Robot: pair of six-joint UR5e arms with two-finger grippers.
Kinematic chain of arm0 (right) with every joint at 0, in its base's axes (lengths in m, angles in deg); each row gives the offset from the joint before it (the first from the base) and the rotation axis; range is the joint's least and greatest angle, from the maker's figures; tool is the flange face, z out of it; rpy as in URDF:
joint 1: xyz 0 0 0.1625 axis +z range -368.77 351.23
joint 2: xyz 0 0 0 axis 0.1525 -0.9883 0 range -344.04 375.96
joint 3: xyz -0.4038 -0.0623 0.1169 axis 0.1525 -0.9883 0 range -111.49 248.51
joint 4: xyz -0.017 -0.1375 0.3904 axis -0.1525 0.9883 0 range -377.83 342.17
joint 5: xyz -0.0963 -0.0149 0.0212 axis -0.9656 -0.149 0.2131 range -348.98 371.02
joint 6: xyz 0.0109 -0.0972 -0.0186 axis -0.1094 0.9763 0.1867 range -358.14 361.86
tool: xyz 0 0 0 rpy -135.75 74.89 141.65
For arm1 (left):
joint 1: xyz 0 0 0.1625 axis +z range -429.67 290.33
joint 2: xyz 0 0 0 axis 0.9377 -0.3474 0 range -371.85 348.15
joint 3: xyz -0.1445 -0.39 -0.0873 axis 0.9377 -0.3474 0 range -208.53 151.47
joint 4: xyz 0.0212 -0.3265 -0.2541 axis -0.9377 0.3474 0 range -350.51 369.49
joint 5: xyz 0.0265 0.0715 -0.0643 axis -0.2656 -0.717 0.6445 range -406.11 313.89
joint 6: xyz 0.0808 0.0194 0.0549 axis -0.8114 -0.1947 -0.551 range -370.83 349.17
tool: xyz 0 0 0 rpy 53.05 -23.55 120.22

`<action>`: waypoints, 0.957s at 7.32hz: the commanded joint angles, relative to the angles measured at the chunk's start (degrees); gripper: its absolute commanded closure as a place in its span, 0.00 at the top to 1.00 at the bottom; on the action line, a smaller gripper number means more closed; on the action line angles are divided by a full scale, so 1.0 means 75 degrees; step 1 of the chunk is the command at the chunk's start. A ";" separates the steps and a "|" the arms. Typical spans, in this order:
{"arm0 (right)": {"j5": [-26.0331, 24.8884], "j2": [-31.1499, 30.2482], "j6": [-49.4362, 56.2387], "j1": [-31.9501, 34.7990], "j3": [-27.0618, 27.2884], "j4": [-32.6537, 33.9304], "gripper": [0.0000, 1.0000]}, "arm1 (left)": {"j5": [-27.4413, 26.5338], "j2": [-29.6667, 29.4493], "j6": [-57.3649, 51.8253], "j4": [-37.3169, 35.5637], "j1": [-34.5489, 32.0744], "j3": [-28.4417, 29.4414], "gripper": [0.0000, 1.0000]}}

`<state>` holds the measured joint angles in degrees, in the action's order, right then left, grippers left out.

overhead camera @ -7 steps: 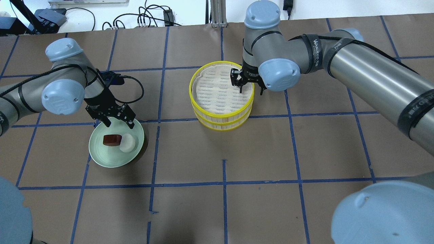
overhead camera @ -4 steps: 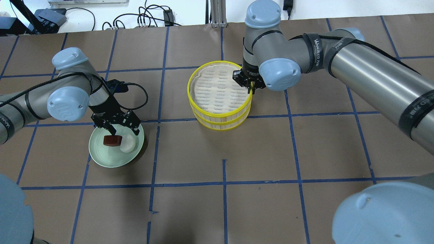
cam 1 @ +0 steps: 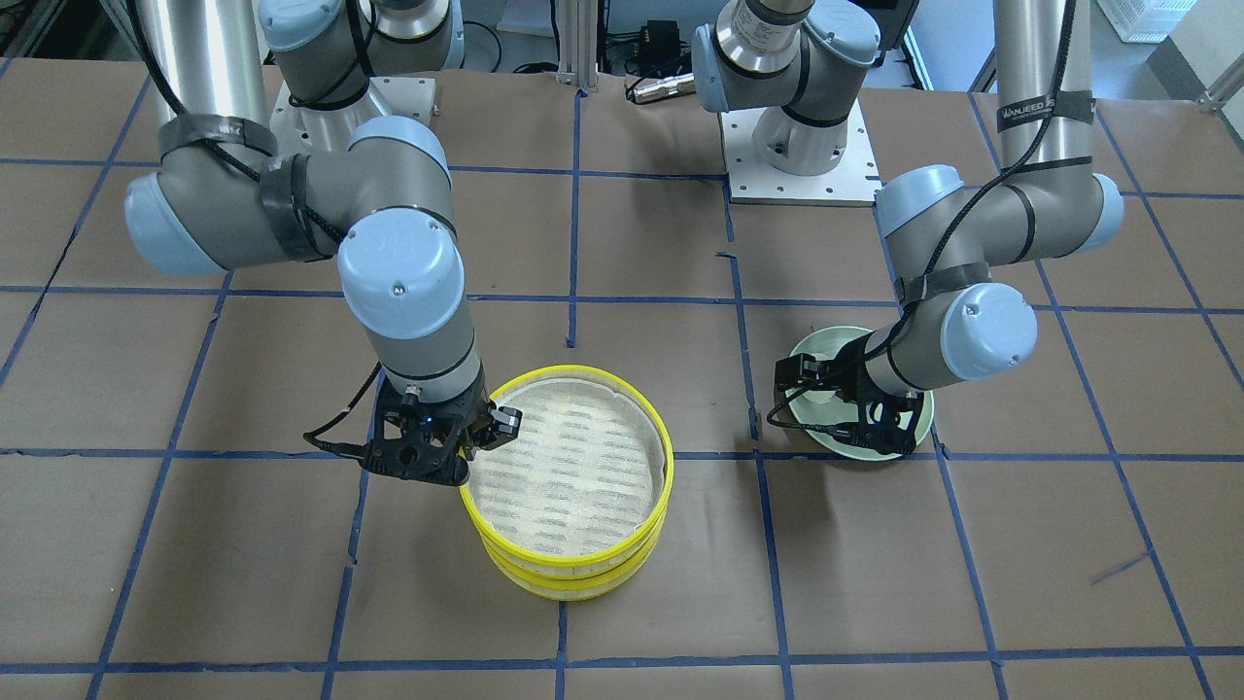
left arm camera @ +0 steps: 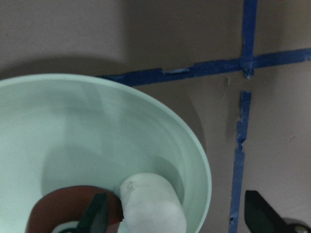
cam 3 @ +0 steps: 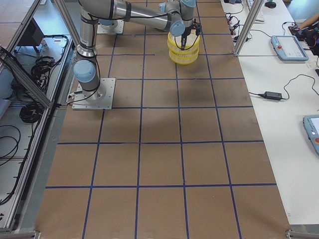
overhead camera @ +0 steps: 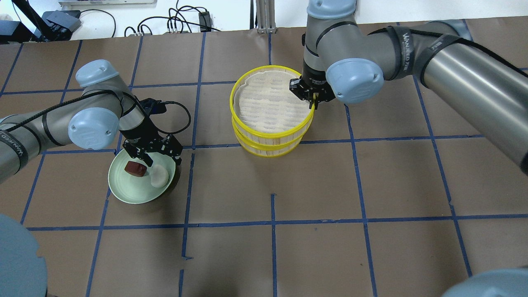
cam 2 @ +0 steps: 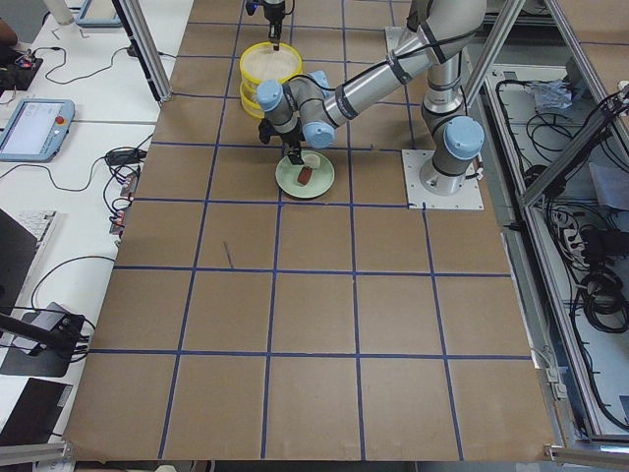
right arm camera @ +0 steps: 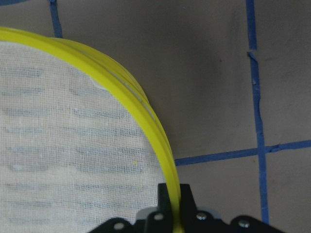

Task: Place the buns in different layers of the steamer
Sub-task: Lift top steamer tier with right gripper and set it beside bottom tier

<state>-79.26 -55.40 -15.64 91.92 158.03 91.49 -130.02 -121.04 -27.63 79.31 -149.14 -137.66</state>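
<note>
The upper steamer layer is just being lifted off the lower one mid-surface with nothing on the top mesh, so the lower one cannot take a bun until the stack is parted. That would explain the right claw pinched shut on the yellow rim of the upper steamer tray, one finger inside the wall and one outside, on the side nearest its own arm. The lower steamer tray sits directly beneath it. Both buns lie in the pale green plate, well apart from the stack on the robot's left. The dark reddish-brown bun and the white bun are just beside each other, perhaps touching. The left claw hangs open over the white bun, apparently lined up to take it. The wrist view shows one finger over the brown bun and the other out past the plate's rim. Descending looks tight, since that finger could nudge the brown bun and the outer one could catch the rim. The brown paper surface beside and in front of the stack looks roomy enough to set the upper tray down.
</note>
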 commanded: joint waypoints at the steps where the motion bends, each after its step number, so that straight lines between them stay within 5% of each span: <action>1: 0.0048 -0.0853 0.1156 -0.0939 -0.0053 -0.1200 0.02 | -0.0050 0.0050 0.0025 0.0008 -0.0021 0.0008 1.00; 5: -0.0045 -0.1512 0.2404 -0.2057 -0.0847 -0.3018 0.03 | -0.0073 0.0109 0.0013 0.0020 0.0002 -0.0353 0.96; 7: -0.0139 -0.1605 0.2404 -0.2070 -0.0955 -0.3092 0.03 | -0.0306 0.0121 0.0025 -0.0201 0.0061 -0.0543 0.92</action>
<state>-79.70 -66.79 2.25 76.72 151.54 69.25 -131.12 -120.19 -27.52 78.83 -148.88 -140.94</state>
